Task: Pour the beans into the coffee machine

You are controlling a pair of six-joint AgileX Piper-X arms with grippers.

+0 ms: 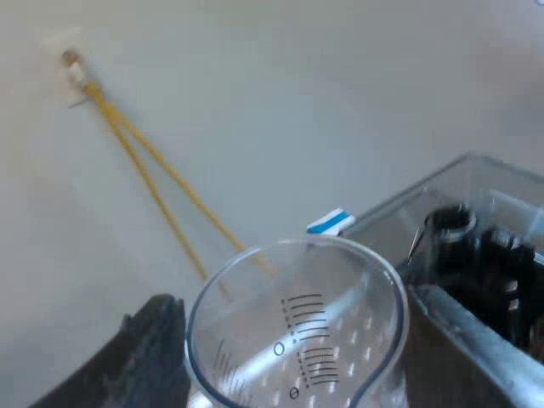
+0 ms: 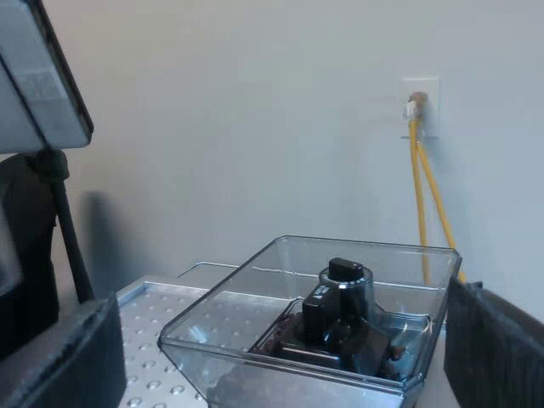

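Held measuring glass [image 1: 297, 340] clamped in left gripper [image 1: 280, 378] beside bean hopper [image 1: 484, 195]; held right gripper [image 2: 280, 357] wide apart, facing it.

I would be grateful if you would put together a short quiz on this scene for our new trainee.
1. True or false: the measuring glass is filled to its rim with beans.
2. What stands in the middle of the bean hopper? A: a black knob. B: a blue tamper. C: a mug.
3. Fill in the missing word: the cables that run down the wall behind the hopper are ___ in colour.

Key: 1 false, the glass looks empty. 2 A. 3 yellow.
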